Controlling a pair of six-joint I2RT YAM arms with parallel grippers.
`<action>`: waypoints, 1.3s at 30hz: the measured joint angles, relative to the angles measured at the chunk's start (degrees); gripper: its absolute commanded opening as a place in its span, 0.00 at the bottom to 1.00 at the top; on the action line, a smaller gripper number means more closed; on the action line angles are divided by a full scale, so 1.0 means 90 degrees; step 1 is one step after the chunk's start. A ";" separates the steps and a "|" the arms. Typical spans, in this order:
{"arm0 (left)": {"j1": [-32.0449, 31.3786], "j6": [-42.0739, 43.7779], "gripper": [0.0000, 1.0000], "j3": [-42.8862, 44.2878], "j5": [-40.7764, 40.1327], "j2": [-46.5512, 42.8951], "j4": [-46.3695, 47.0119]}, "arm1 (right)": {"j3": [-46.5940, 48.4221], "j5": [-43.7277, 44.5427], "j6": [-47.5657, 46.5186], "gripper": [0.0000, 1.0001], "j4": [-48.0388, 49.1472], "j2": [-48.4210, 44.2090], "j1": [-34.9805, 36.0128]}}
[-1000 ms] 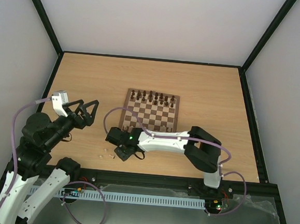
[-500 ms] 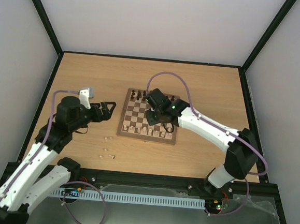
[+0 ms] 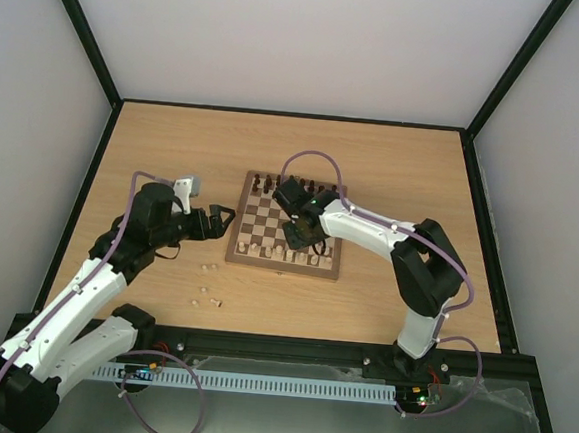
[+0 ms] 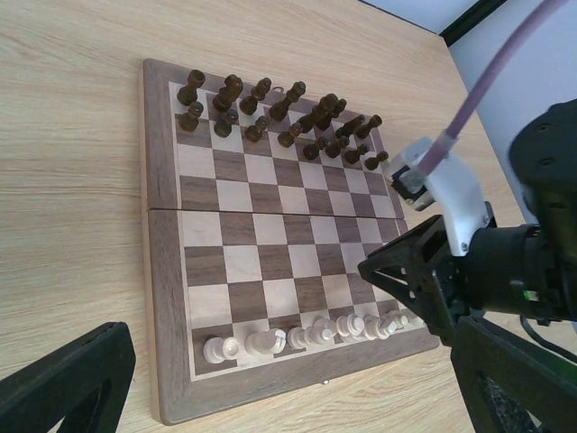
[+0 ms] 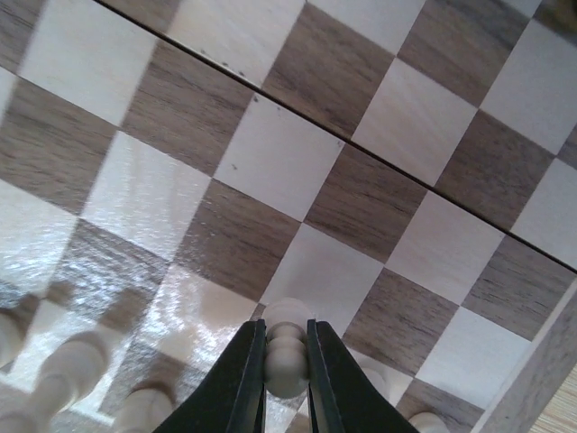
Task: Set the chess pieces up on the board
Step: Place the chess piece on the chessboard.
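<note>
placing a tiny pale beige wooden pawn [image 5: 287, 365], pinched in right gripper [image 5: 287, 329], over brown-and-cream checked wooden board [image 5: 325, 72]; next, probably lowering upright onto free square; left gripper [image 3: 219, 221] agape.

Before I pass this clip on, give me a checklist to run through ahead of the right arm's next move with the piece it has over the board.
1. Grip: ok. The right gripper has its fingers shut on a pale piece, held upright.
2. Target square free: cannot tell. The piece hides the board directly beneath it.
3. Neighbours: ok. The pale row along the near edge appears upright.
4. Left gripper: ok. It is open, holds nothing and sits at the board's left edge, apart from the right arm.
5. Setup complete: not ok. Several loose pale pieces lie on the table left of the board.
</note>
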 measured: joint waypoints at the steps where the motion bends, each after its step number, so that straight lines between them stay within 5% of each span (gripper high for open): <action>1: 0.0000 0.0012 0.99 0.0000 0.0000 0.0002 0.0012 | 0.0002 0.0041 0.0000 0.13 -0.0012 0.0087 0.0000; 39: 0.0000 0.0056 0.99 0.0000 -0.0058 0.0046 0.0061 | -0.0172 -0.0085 -0.0002 0.13 -0.0138 0.0097 0.0073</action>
